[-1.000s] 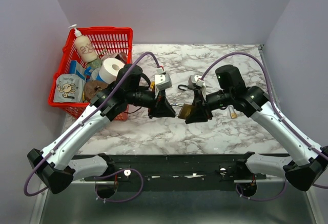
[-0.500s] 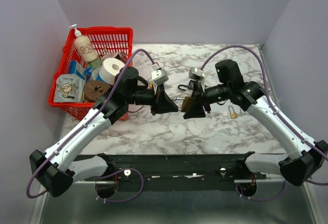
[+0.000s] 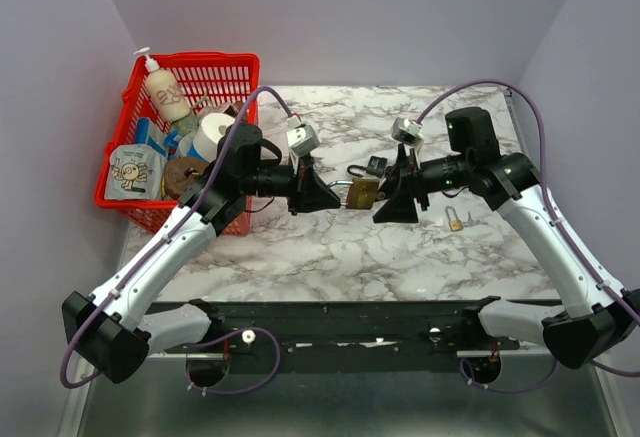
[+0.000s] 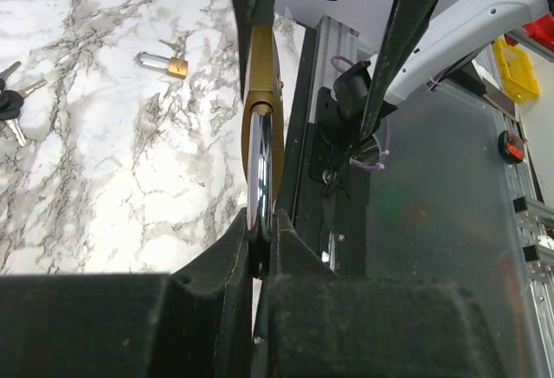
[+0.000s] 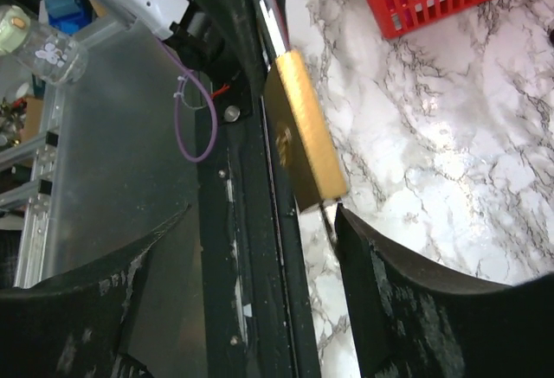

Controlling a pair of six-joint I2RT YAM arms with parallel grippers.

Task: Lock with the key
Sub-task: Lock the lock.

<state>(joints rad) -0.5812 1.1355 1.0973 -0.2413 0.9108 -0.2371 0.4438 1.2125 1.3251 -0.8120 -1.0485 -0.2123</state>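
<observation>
A large brass padlock (image 3: 362, 193) hangs in the air over the table's middle. My left gripper (image 3: 328, 198) is shut on its chrome shackle (image 4: 260, 157), and the brass body (image 4: 262, 67) points away from the fingers (image 4: 232, 248). My right gripper (image 3: 388, 201) stands open just right of the padlock (image 5: 303, 127); its jaws straddle the bottom end without touching it. A thin dark sliver, which looks like the key (image 5: 327, 222), sticks out of the padlock's bottom beside the right finger (image 5: 389, 265).
A bunch of black-headed keys (image 3: 371, 167) lies behind the padlock, and a small brass padlock (image 3: 455, 219) lies to the right. A red basket (image 3: 238, 67) with a soap bottle, a tape roll and packets stands at the back left. The black rail (image 3: 340, 317) runs along the near edge.
My right gripper has opened, let go of the padlock's lower end and drawn back to the right. The left gripper keeps the shackle and has moved slightly away from me with the padlock.
</observation>
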